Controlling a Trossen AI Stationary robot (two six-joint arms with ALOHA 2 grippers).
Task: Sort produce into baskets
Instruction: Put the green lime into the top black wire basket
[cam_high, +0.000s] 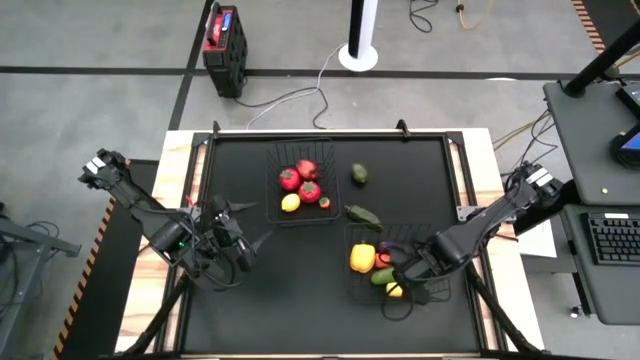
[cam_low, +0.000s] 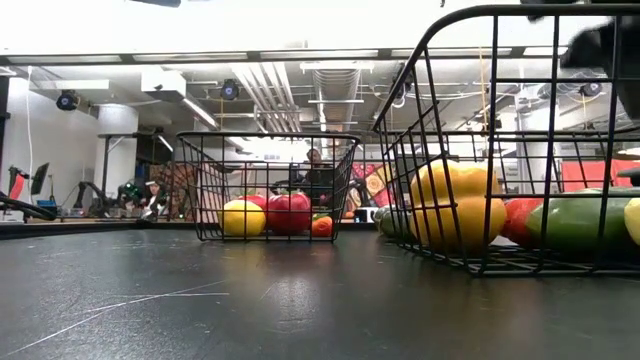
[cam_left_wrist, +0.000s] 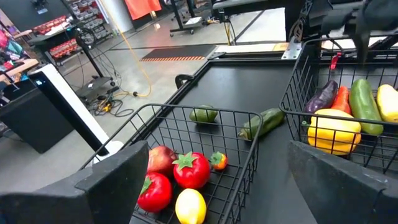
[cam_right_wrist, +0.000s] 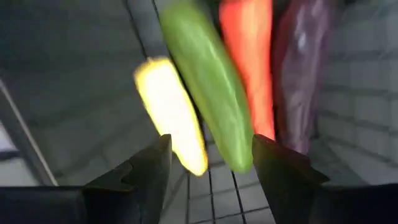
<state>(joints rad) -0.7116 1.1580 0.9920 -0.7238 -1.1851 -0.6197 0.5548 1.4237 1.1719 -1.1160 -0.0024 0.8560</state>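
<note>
One wire basket (cam_high: 272, 185) at the mat's far middle holds two red tomatoes, a red apple, a lemon (cam_high: 290, 203) and a small orange piece. A second basket (cam_high: 352, 280) at the near right holds a yellow pepper (cam_high: 362, 257), a green cucumber (cam_right_wrist: 208, 99), a yellow piece (cam_right_wrist: 168, 106), an orange-red piece (cam_right_wrist: 252, 68) and a purple eggplant (cam_right_wrist: 305, 68). My right gripper (cam_high: 398, 284) hangs open over this basket, its fingers above the yellow piece and the cucumber, touching nothing. My left gripper (cam_high: 260, 242) is open and empty at the near left.
Two loose green pieces lie on the black mat: a small round one (cam_high: 359, 173) right of the far basket and a long one (cam_high: 363, 214) between the baskets. The near basket's wire wall (cam_low: 440, 150) stands high around my right gripper. Bare mat lies along the near edge.
</note>
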